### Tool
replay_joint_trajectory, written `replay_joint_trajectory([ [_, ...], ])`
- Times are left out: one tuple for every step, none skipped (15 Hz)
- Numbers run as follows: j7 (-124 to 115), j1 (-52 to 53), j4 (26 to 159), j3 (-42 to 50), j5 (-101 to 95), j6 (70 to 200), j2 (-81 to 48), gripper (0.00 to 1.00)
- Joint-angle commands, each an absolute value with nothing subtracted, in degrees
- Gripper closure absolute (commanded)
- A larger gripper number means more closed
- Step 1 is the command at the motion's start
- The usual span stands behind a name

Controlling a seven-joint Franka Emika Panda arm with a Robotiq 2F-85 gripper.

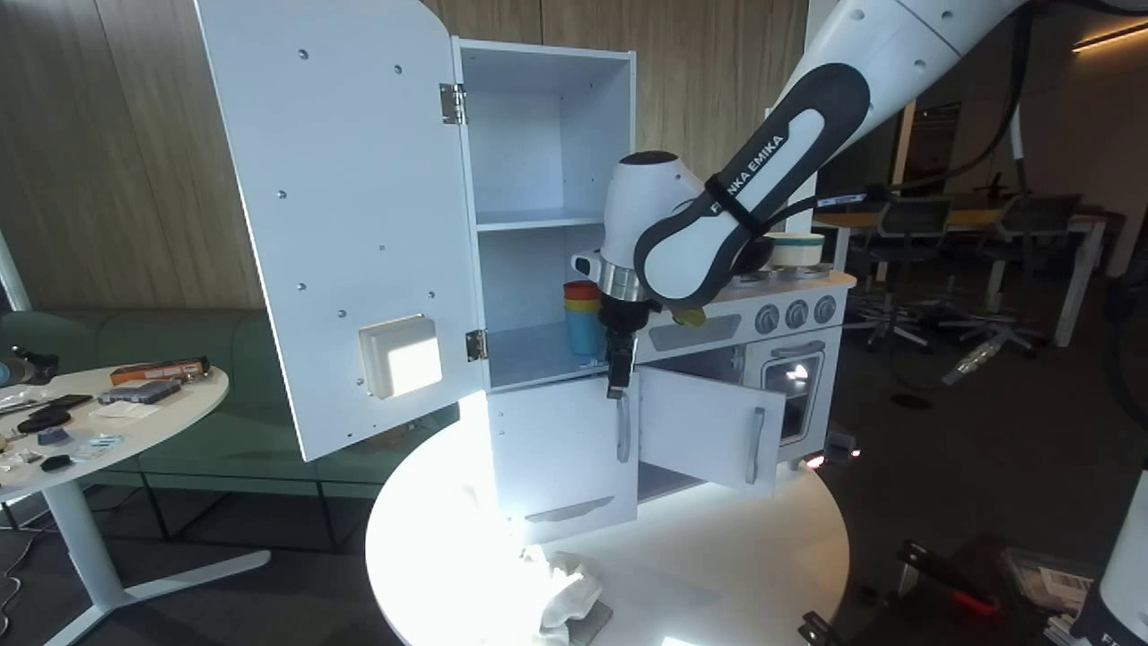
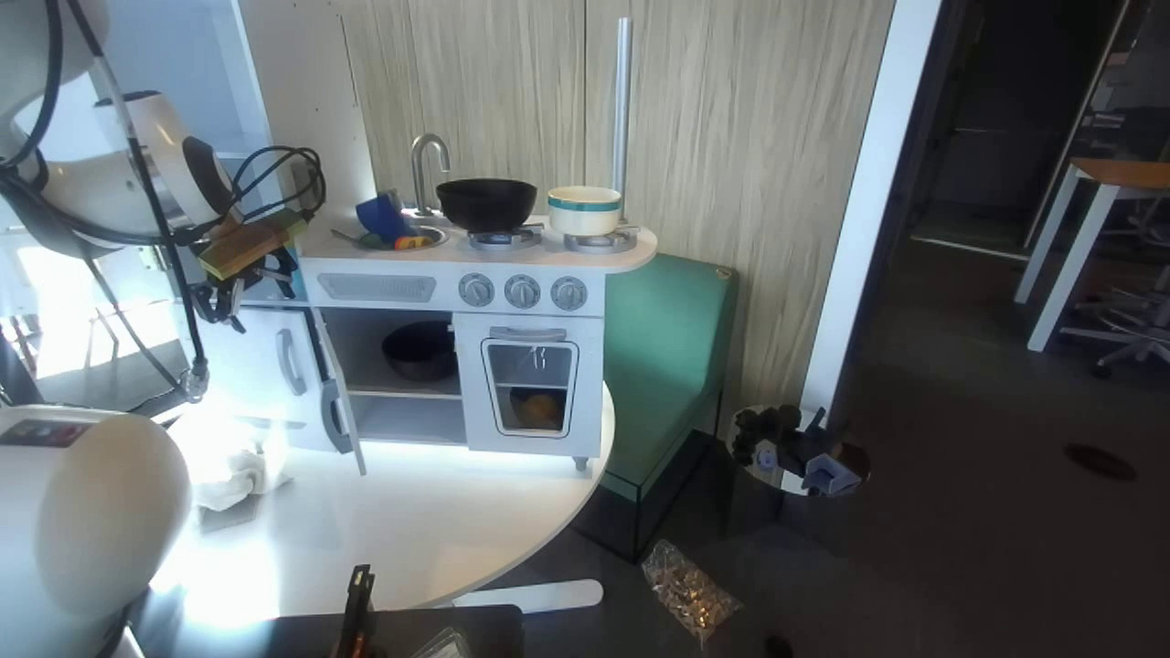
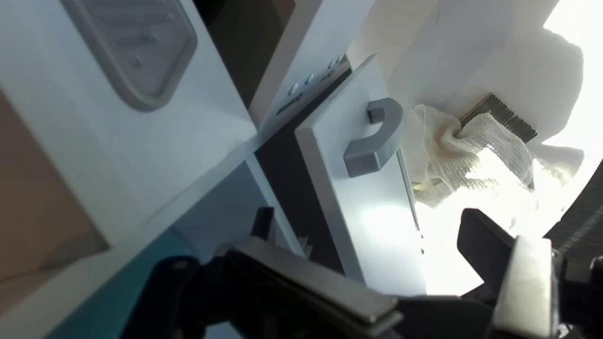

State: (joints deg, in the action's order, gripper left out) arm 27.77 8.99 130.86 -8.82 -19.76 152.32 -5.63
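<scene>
In the wrist view my gripper (image 3: 372, 230) is open, its dark fingers (image 3: 485, 249) wide apart with nothing held. The top edge of a white lower cabinet door (image 3: 348, 197) appears between them; whether they touch it I cannot tell. That door stands ajar, with a dark gap behind it. Its grey curved handle (image 3: 388, 129) lies ahead of the fingertips. In an exterior view the gripper (image 1: 617, 381) points down just above this handle (image 1: 623, 429). Beside it, the neighbouring lower door (image 1: 704, 426) is swung outward. Stacked red, yellow and blue cups (image 1: 584, 327) stand on the shelf behind the gripper.
A tall upper door (image 1: 341, 179) hangs wide open. On the toy stove sit a black pan (image 2: 486, 203) and a cream pot (image 2: 585, 212). A dark bowl (image 2: 419, 352) is inside the open cabinet. A crumpled white cloth (image 3: 476, 146) lies on the round table (image 2: 420, 530).
</scene>
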Motion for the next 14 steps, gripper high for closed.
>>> replay_joint_trajectory([
  [31.01,8.04,127.44,-9.22,-17.84,151.10,-9.05,0.00],
  [31.16,7.90,127.33,-9.48,-17.04,151.06,-9.36,0.00],
  [31.02,8.00,127.34,-9.78,-16.64,151.03,-9.27,0.00],
  [30.90,8.21,127.62,-10.17,-16.23,151.31,-8.98,0.00],
  [30.32,8.58,128.16,-10.46,-16.31,151.48,-8.38,0.00],
  [30.27,8.71,128.43,-10.80,-15.90,151.46,-8.12,0.00],
  [29.27,9.08,129.31,-11.20,-15.74,151.44,-7.19,0.00],
  [28.59,9.29,129.71,-11.45,-15.88,151.33,-6.71,0.00],
  [27.81,9.38,130.35,-11.48,-16.12,151.01,-6.02,0.00],
  [27.81,9.17,130.80,-11.35,-16.00,151.11,-5.70,0.00],
  [26.90,9.03,131.30,-10.87,-16.70,151.03,-5.27,0.00],
  [25.91,8.98,131.64,-10.43,-17.61,150.33,-4.93,0.00],
  [25.84,8.76,132.30,-10.38,-17.04,150.25,-4.72,0.00],
  [25.28,8.75,132.79,-10.30,-17.12,149.85,-4.55,0.00],
])
